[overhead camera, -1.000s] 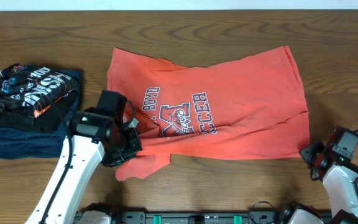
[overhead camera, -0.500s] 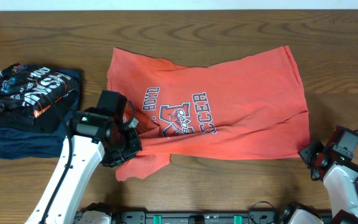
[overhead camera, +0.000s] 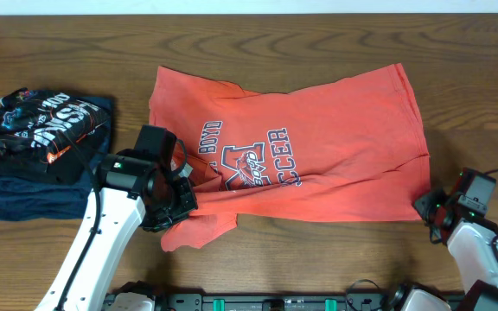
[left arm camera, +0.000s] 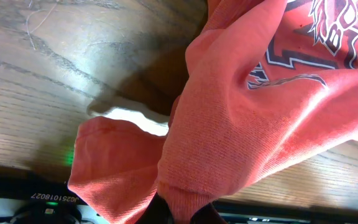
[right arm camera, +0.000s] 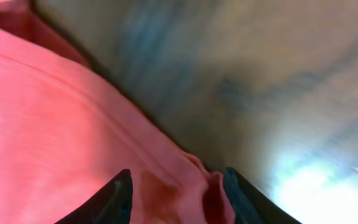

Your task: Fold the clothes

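One red shirt [overhead camera: 318, 147] lies spread on my counter [overhead camera: 59, 43], a left fold clamped in my left pincer [overhead camera: 187, 202], its right corner between the half-parted jaws of my right pincer [overhead camera: 427, 208], grip I cannot tell; one dark folded pile [overhead camera: 41, 151] sits well left.

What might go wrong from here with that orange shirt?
1. The left hand pinches a bunched lump of the T-shirt near a sleeve, not a flat edge, so pulling may leave the fold crooked.
2. The right hand is open at the shirt's corner with only the hem between its fingers. It may catch too little cloth and slip off.
3. The dark folded stack lies near the left hand, so a wide swing might knock it.
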`<state>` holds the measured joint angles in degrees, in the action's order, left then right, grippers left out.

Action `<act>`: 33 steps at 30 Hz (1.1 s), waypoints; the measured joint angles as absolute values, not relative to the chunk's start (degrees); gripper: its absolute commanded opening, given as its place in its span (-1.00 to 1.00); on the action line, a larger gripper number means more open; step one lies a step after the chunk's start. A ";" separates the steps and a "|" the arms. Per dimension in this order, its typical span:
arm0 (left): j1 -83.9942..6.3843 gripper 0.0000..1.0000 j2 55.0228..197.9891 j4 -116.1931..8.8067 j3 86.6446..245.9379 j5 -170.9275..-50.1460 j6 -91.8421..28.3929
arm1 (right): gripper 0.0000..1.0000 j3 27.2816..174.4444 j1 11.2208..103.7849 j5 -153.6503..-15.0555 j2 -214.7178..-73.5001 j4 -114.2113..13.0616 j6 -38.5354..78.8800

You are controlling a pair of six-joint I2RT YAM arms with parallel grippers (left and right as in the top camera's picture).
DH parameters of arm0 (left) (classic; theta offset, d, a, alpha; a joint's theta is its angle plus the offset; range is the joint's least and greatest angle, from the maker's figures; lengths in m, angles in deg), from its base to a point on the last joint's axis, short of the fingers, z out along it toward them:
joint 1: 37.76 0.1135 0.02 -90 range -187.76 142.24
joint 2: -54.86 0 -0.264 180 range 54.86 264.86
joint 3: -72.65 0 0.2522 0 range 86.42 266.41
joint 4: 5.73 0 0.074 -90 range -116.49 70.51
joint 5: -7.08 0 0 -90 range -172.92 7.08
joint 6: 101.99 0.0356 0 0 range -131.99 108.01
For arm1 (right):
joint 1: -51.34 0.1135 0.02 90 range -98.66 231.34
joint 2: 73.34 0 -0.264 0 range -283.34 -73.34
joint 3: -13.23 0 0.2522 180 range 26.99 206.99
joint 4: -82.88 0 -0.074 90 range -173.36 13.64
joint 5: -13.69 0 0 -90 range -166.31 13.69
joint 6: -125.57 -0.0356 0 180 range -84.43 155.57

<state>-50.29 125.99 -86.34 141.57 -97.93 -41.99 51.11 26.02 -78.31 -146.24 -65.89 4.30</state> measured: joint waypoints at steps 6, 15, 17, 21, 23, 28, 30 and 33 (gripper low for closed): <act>-50.29 -0.88 125.99 -86.31 141.57 -97.93 -41.99 | -0.11 51.48 26.74 -78.90 -147.11 -66.78 3.89; -50.29 -0.88 125.99 -86.31 141.57 -97.93 -42.01 | -0.21 51.65 26.74 -79.10 -147.29 -66.02 3.50; -50.29 -0.88 125.99 -86.31 141.57 -97.93 -42.01 | -0.21 51.76 26.74 -79.25 -147.33 -65.67 3.50; -50.29 -0.88 125.99 -86.31 141.57 -97.93 -42.01 | -0.30 52.13 26.78 -79.40 -147.33 -63.61 3.45; -50.27 -0.88 125.99 -86.31 141.57 -97.93 -42.01 | -0.75 52.18 26.83 -79.01 -147.31 -62.91 3.30; -50.27 -0.88 125.99 -86.31 141.57 -97.93 -41.99 | -0.98 52.15 26.83 -79.14 -147.31 -61.56 2.51; -50.29 -0.88 125.99 -86.31 141.57 -97.93 -41.99 | -0.98 52.22 26.83 -79.51 -147.31 -61.54 2.51; -50.29 -0.88 125.99 -86.07 141.57 -97.93 -41.99 | -0.98 52.77 26.83 -81.04 -147.25 -60.27 2.75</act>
